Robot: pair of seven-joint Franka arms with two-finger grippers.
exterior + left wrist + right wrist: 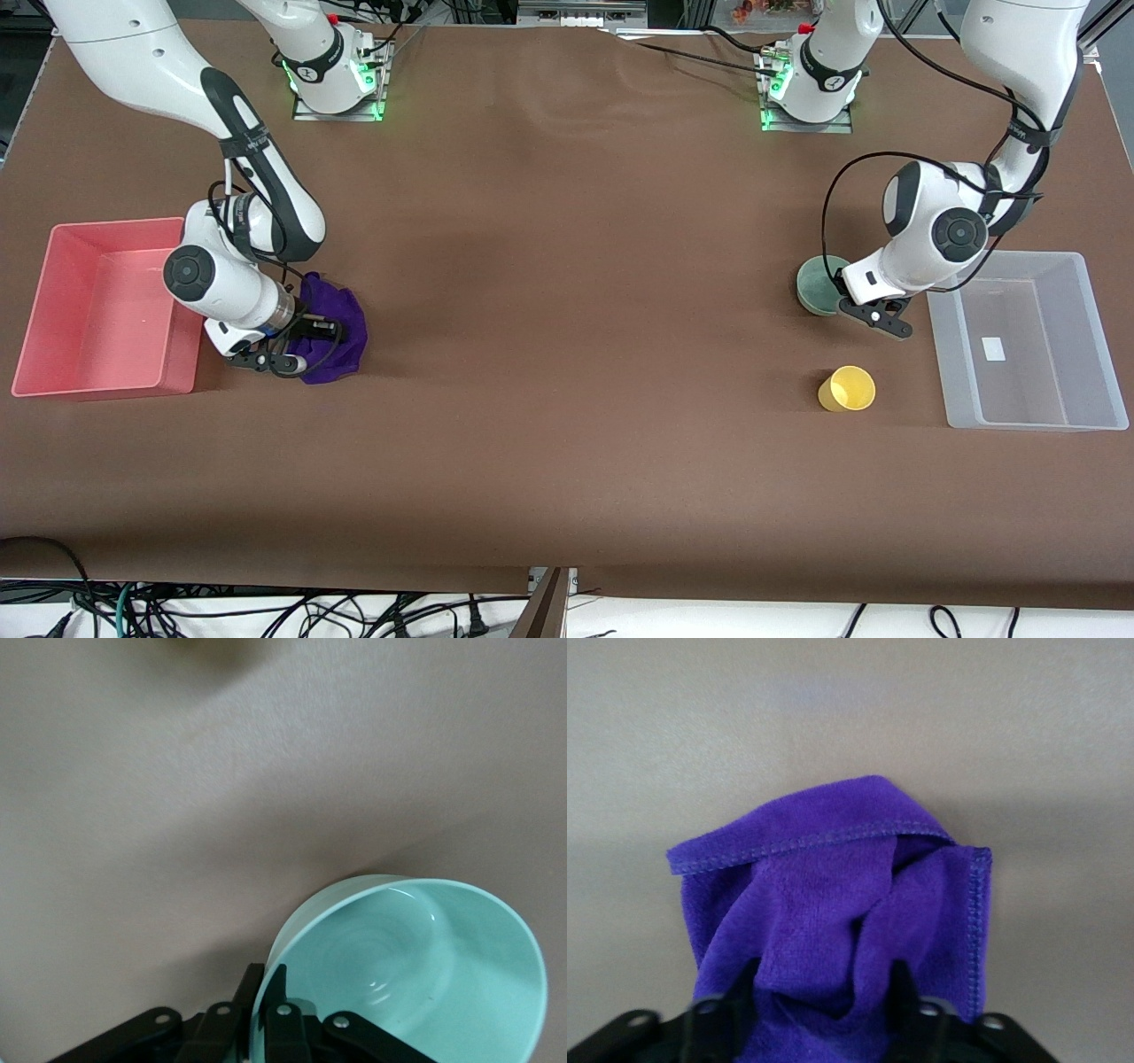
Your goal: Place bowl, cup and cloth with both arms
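Robotics lab: bolted arm bases (337, 84), loose cables (266, 611).

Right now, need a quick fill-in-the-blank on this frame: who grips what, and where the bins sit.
1. The left gripper pinches the rim of the ____.
2. The right gripper is closing on the ____ cloth.
3. The yellow cup stands nearer the clear bin than the ____ bin.
Missing words: bowl; purple; pink

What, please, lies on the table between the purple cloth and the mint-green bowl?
Nothing: in the front view, only bare brown table stretches between the cloth and the bowl.
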